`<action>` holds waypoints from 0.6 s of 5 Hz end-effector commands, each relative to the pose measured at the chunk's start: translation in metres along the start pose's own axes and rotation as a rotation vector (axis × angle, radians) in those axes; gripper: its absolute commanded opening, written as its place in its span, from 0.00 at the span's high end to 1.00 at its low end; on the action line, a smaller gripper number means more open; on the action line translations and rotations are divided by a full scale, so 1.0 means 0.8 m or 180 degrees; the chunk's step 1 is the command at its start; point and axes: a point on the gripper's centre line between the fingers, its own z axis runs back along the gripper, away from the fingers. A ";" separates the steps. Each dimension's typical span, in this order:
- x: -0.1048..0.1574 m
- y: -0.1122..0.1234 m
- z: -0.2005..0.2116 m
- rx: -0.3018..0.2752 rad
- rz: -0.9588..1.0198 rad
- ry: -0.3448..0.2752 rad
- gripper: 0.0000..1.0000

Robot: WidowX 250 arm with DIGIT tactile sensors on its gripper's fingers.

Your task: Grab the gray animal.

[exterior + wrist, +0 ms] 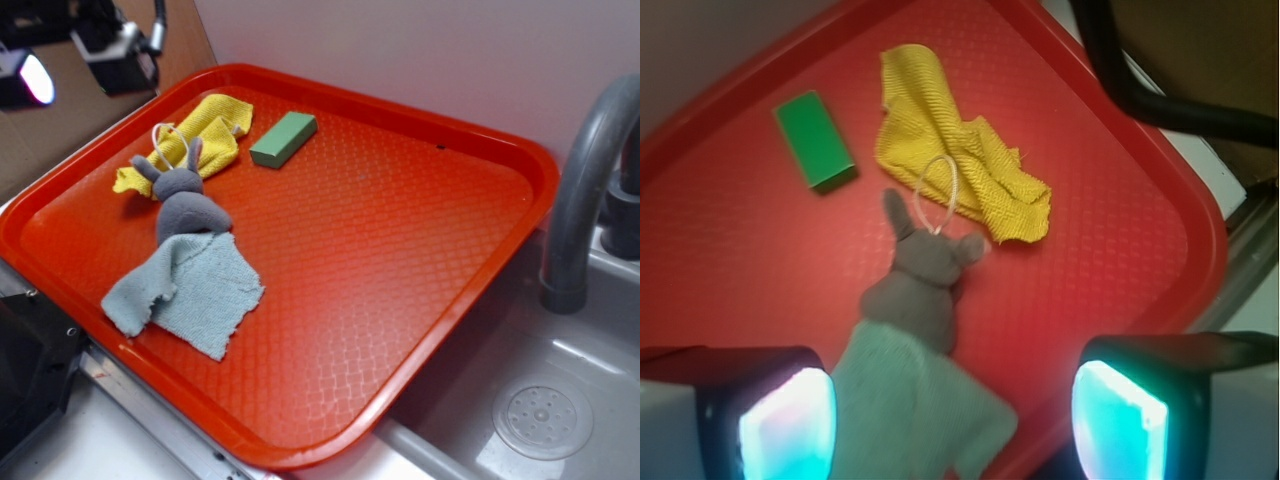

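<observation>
A big red tray sits by a gray sink, with a pale wall behind it.

Nearest in the wrist view is the gripper. Its two fingers stand wide apart at the bottom edge, and there is nothing between them. It hangs above the tray and holds nothing.

Just past the fingers, at about 6 o'clock in the wrist view, lies the light blue cloth. It covers the bottom of the gray animal, which lies near the middle. Its ears point toward 12 o'clock. A white string loop comes off its head and rests on the yellow cloth, at about 1 o'clock. Farther off, at 10 o'clock, is the green block.

What could go wrong? The blue cloth touches the animal, so the fingers might pinch the cloth too, or only the cloth. The soft body could also slip out if the fingers close on an ear.
</observation>
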 end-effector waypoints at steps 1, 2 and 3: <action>0.029 0.000 -0.054 0.0122 0.0209 -0.0187 0.00; 0.031 -0.005 -0.087 0.0284 0.0186 -0.0193 0.00; 0.025 -0.004 -0.114 0.0446 0.0085 -0.0176 0.00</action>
